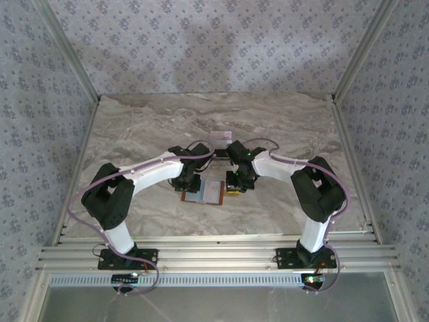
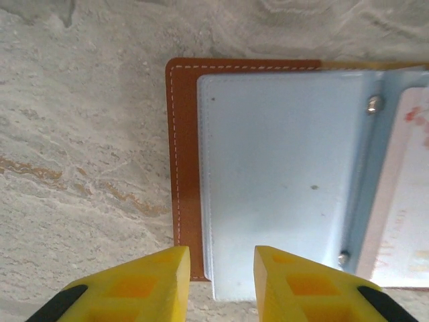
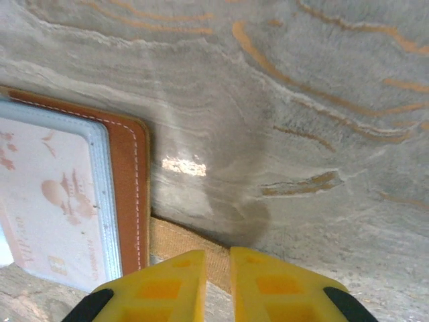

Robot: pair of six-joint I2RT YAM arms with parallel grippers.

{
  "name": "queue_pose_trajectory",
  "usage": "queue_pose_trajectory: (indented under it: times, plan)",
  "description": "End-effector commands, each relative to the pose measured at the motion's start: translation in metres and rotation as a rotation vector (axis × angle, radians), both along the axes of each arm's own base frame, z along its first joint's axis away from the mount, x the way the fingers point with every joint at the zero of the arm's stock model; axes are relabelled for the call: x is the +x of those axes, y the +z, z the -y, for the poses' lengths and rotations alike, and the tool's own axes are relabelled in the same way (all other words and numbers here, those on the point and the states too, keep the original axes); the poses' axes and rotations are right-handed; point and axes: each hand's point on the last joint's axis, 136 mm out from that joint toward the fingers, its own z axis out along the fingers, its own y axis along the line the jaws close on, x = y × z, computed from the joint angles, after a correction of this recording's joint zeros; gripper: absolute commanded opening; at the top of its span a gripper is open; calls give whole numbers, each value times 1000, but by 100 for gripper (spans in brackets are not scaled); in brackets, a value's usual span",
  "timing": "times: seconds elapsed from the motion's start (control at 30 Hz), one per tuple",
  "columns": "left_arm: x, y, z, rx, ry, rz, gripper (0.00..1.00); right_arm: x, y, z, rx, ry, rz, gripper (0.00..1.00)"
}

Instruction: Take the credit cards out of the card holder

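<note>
The card holder (image 1: 203,192) lies opened flat on the marble-patterned table (image 1: 134,134), between the two grippers. Its outer cover is orange-brown, leather-like material with a line of white stitching along the rounded edge. Its inner face is a smooth pale grey-blue panel fixed by two small metal rivets (image 2: 375,103).

A whitish credit card (image 3: 47,194) with faint pink printing sits in the half of the card holder nearer the right gripper, behind a clear sleeve. It is flat, rectangular and round-cornered.

A tan woven-looking strap tab (image 3: 177,245) projects from the stitched edge of the card holder on that same side.

The left gripper (image 2: 221,278) stands over the near corner of the card holder's grey-blue half. Its yellow moulded fingers (image 2: 134,285) stand apart with a clear gap, and nothing is clamped. The corner of the cover shows in that gap.

The right gripper (image 3: 218,278) is just beside the stitched edge. Its fingers (image 3: 268,285) are drawn almost together, leaving a narrow slit. The strap tab runs up to the fingertips; whether it is pinched cannot be told.

Beyond the card holder's far edge, well apart, lies a small pale flat rectangle (image 1: 220,136), too small to identify.
</note>
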Motion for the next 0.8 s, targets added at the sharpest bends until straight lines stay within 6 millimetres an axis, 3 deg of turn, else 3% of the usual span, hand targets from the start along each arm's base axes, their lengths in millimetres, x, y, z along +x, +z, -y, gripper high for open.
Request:
queue_pose_trajectory:
  times: [0.0,0.2,0.3,0.53,0.77]
  plan:
    - [6,20,17,-107,5,18,29,5,7,7,-33,17,11,18]
    - [5,19,57,-312,1,-45,21,10,26,2,-10,12,60,19]
    - [6,10,66,-331,-2,-78,17,10,32,-2,9,5,70,19]
    - [11,-14,59,-327,24,-119,5,-1,28,-27,140,-47,32,20]
    - [7,-34,44,-358,77,-160,3,-7,12,-37,146,-54,-4,24]
